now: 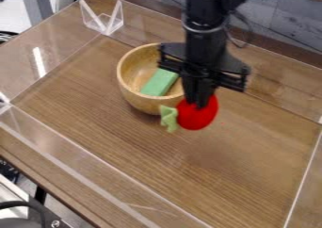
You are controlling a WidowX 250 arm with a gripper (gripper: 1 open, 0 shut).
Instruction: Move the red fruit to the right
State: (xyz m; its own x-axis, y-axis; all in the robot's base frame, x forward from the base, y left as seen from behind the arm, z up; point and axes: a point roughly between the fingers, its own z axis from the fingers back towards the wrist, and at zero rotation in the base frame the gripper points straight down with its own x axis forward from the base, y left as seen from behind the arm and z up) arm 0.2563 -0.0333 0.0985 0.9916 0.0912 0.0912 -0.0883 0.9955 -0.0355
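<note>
Your hand [198, 102] is clenched on the red fruit [197, 112], pointing straight down; the fruit sits just beside the wooden bowl [136, 89], right of it; judged incomplete: carrying it leftward along the counter [113, 166] and releasing remain.

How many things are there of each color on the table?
Red: 1, the red fruit, held in the gripper
Green: 1, the green block
Wood brown: 1, the wooden bowl with the block inside
Total: 3
</note>
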